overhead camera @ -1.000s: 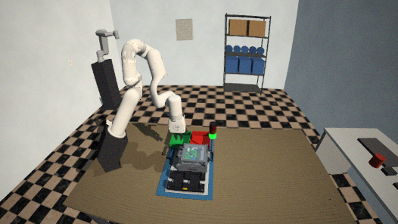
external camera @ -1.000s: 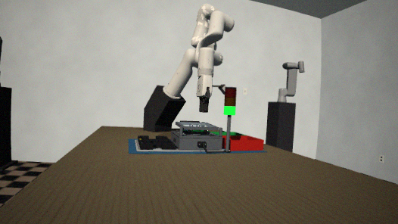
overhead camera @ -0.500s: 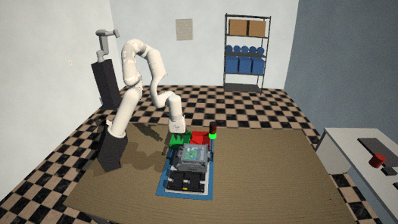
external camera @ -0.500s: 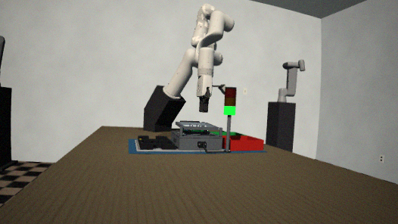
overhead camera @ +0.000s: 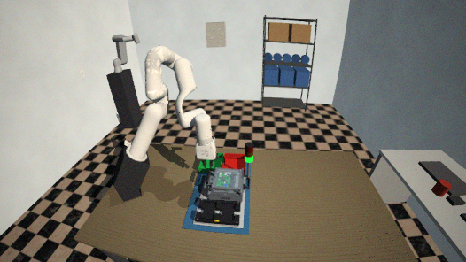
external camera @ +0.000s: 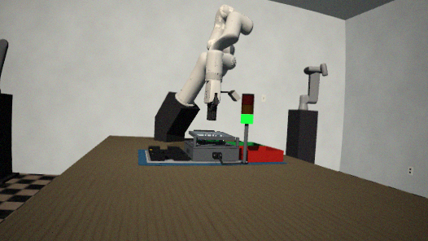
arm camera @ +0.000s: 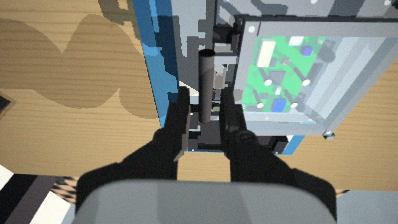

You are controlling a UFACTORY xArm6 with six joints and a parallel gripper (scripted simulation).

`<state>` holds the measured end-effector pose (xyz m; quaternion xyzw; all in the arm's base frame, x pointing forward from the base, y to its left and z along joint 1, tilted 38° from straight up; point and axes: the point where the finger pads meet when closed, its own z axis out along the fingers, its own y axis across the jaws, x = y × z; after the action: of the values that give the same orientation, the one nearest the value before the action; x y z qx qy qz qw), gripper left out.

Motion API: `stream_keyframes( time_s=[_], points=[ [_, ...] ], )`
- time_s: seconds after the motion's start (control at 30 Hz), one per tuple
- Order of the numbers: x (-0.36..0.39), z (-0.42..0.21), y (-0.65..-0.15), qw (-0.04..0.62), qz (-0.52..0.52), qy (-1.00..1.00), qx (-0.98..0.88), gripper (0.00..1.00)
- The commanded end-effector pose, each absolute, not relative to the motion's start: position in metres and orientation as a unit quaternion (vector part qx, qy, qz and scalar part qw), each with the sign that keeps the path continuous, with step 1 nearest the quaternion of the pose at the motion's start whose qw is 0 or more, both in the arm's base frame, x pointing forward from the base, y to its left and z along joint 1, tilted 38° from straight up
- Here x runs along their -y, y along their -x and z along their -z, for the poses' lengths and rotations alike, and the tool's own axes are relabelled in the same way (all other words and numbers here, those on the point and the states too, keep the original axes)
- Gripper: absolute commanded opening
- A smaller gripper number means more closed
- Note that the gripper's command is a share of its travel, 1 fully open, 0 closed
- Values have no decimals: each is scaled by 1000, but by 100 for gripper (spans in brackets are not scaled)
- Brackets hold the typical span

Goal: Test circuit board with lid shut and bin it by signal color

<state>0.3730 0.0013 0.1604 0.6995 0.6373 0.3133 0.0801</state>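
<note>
The green circuit board (arm camera: 280, 75) lies in the grey tester (overhead camera: 223, 186) under its clear lid (external camera: 209, 133); it also shows in the top view (overhead camera: 226, 179). The lid looks slightly raised, with a gap over the tester body. The signal tower (external camera: 246, 118) beside the tester shows green, as also seen in the top view (overhead camera: 249, 156). My gripper (arm camera: 205, 100) (external camera: 211, 116) hangs well above the tester's edge, fingers partly open with nothing between them. The dark round handle (arm camera: 206, 82) lies far below, in line with the finger gap.
The green bin (overhead camera: 208, 165) and red bin (overhead camera: 232, 160) stand behind the tester. The black tray (overhead camera: 219, 212) sits in front of it on the blue mat (overhead camera: 190, 217). A side table with a red cylinder (overhead camera: 441, 188) stands at the right.
</note>
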Motion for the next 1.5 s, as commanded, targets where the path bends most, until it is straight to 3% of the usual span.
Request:
stream_keyframes(
  time_s=[0.0, 1.47],
  points=[
    [13, -156, -374, 80, -317, -698, -638, 27],
    [20, -132, -386, 80, -317, -698, -638, 27]
  ],
)
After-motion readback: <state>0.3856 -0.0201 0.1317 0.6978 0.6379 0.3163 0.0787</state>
